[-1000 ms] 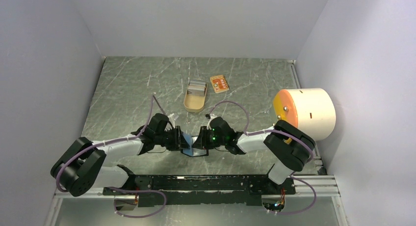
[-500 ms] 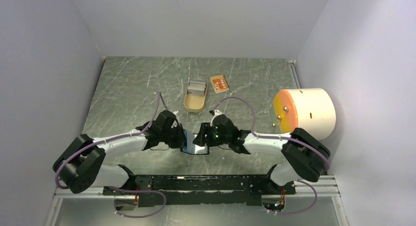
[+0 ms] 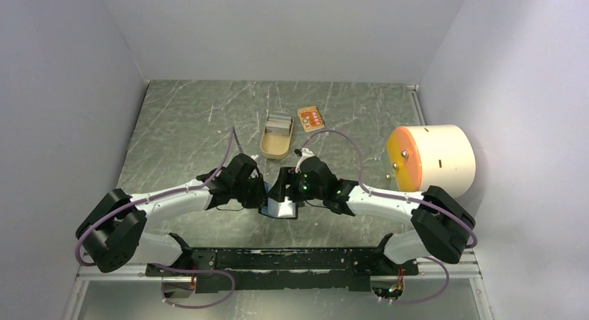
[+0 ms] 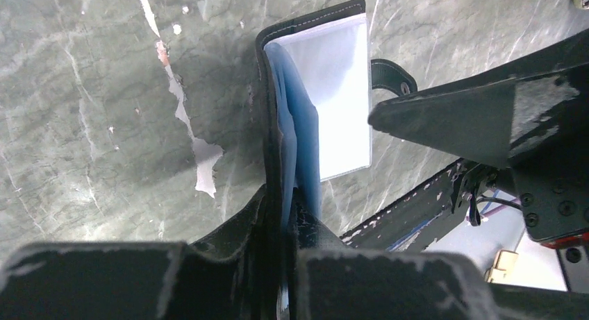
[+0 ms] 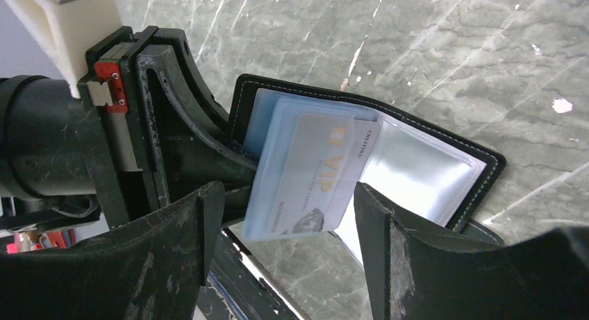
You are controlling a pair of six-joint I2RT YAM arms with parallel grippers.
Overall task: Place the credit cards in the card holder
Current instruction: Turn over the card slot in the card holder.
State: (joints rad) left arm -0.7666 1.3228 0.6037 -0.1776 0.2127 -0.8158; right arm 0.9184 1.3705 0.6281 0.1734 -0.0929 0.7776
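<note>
The black card holder (image 5: 486,160) hangs open just above the table, its blue lining and clear sleeves fanned out. My left gripper (image 4: 288,219) is shut on its cover and blue sleeves from the left. A pale grey-white credit card (image 5: 316,171) marked VIP sits inside one clear sleeve. My right gripper (image 5: 288,212) stands open around that sleeve's free end, with neither finger touching the card. From above, the two grippers meet over the card holder (image 3: 280,209). The tan-orange credit card (image 3: 310,118) lies flat at the far middle of the table.
A tan-gold oblong tin (image 3: 278,135) sits just left of the orange card. A big white cylinder with an orange face (image 3: 434,160) lies at the right edge. Grey walls close in three sides, and the black base rail (image 3: 278,261) runs along the near edge.
My right gripper has opened and let go of the pale card, which stays in the sleeve. My left gripper has shut on the card holder. Both arms stretched slightly farther from the bases.
</note>
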